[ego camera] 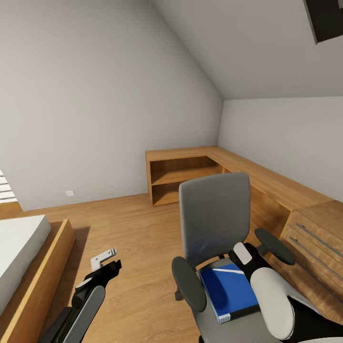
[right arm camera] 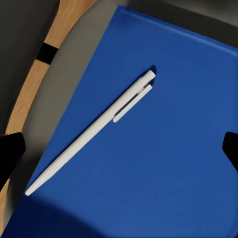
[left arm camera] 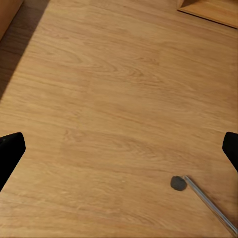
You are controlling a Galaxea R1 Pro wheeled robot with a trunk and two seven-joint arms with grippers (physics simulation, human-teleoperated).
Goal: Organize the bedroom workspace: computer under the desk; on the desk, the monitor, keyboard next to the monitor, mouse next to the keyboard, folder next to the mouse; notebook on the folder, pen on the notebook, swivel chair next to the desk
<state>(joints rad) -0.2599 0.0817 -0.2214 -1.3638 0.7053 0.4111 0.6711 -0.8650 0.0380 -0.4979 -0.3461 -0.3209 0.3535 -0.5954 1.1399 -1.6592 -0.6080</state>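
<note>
The grey swivel chair [ego camera: 214, 214] stands at the lower right of the head view, its back toward the oak shelving. On its seat lies the blue folder [ego camera: 228, 290] with the pale pen [ego camera: 227, 270] resting on top. My right gripper [right arm camera: 121, 151] hovers open just above the folder [right arm camera: 163, 163], black fingertips wide apart on either side of the pen [right arm camera: 91, 131]. My left gripper [ego camera: 105, 261] hangs open over bare floor left of the chair. In the left wrist view the left gripper [left arm camera: 119, 148] holds nothing, and a chrome chair leg [left arm camera: 208, 203] with a caster [left arm camera: 178, 183] shows below it.
Low light-oak shelving [ego camera: 183, 174] runs along the far wall into the corner, joining oak drawers with bar handles [ego camera: 314, 238] right of the chair. A bed with a wooden frame [ego camera: 28, 267] sits at the left. Open plank floor [ego camera: 133, 228] lies between bed and chair.
</note>
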